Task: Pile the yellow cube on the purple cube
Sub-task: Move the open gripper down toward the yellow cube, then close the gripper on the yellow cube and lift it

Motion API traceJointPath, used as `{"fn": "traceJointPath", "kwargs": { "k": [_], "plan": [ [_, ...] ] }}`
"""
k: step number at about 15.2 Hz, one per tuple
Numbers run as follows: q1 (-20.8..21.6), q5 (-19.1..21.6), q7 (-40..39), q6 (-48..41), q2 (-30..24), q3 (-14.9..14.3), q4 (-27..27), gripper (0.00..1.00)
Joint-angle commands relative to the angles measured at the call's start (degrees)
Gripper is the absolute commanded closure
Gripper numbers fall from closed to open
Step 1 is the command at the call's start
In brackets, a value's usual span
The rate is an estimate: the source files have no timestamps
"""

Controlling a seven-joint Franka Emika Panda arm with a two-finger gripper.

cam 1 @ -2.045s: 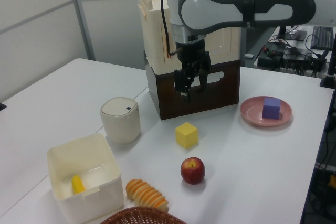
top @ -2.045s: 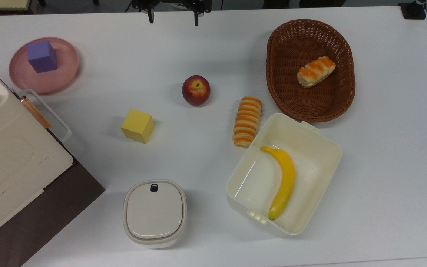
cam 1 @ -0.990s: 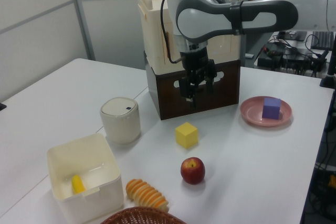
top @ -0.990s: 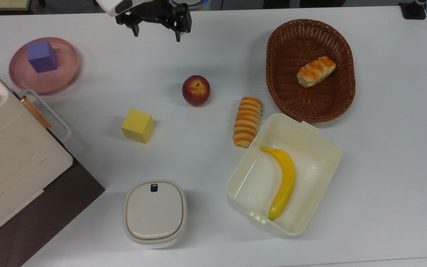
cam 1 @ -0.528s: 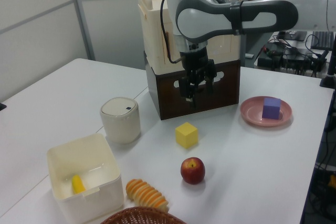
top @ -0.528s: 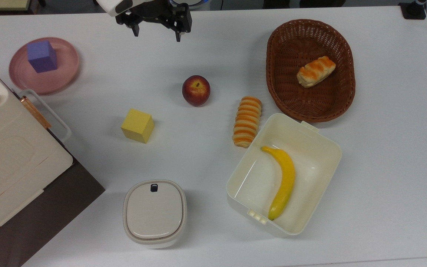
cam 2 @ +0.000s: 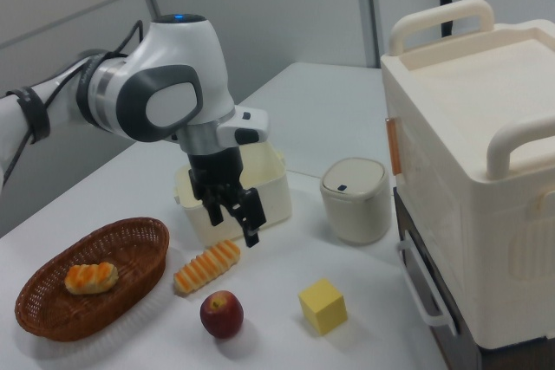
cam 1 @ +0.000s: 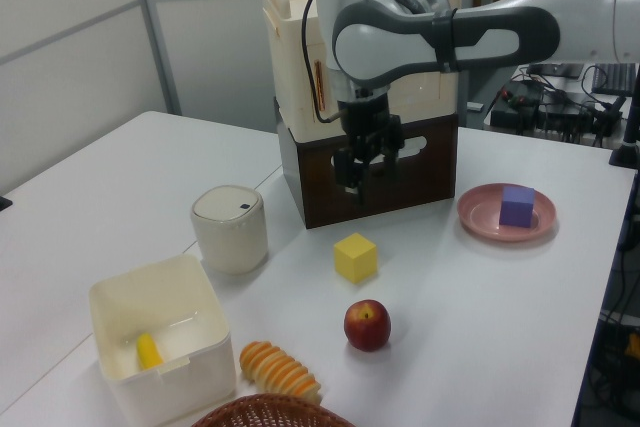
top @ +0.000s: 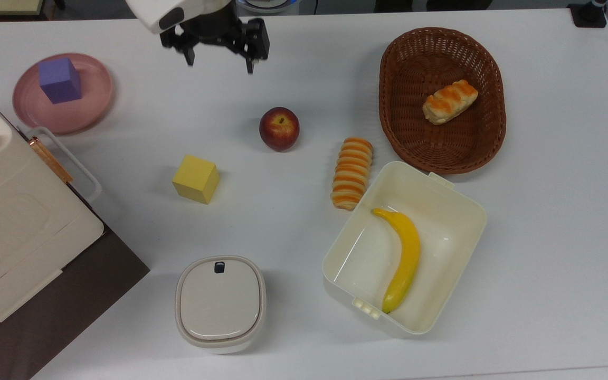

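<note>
Sitting alone on the white table [top: 547,221], the yellow cube [top: 196,179] is left of centre in the top view, untouched, with nothing on or against it. Up in the upper left corner of the top view, the purple cube [top: 60,80] rests on the pink plate [top: 85,108], well apart from the yellow one. In the left view the purple cube [cam 1: 517,205] sits at the right of the frame and the yellow cube [cam 1: 355,257] near the middle.

The gripper [top: 218,60] hangs at the top edge of the top view, fingers spread wide and empty, pointing down. In the left view the gripper [cam 1: 362,182] hovers above the yellow cube, clear of it; in the right view the gripper [cam 2: 232,225] floats mid-frame with the cube [cam 2: 323,306] lower right.

Around them: a red apple [top: 279,128] just left of centre, a striped bread roll [top: 351,172] beside it, a brown wicker basket [top: 399,121] at upper right holding another roll [top: 449,101], and a cream box [top: 452,232] with a banana [top: 403,256]. A lidded cream canister [top: 220,302] stands at bottom centre.
</note>
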Motion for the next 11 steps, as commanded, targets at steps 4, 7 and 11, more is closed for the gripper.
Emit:
{"fn": "traceJointPath", "kwargs": {
  "k": [4, 7, 11],
  "plan": [
    [0.5, -0.6, -0.6, 10.0, 7.5, -0.4, -0.1, 0.0],
    [0.1, -0.7, -0.5, 14.6, 11.5, -1.1, -0.1, 0.0],
    [-1.6, -1.1, -0.6, 20.1, 15.8, -3.0, 0.0, 0.0]
  ]
}}
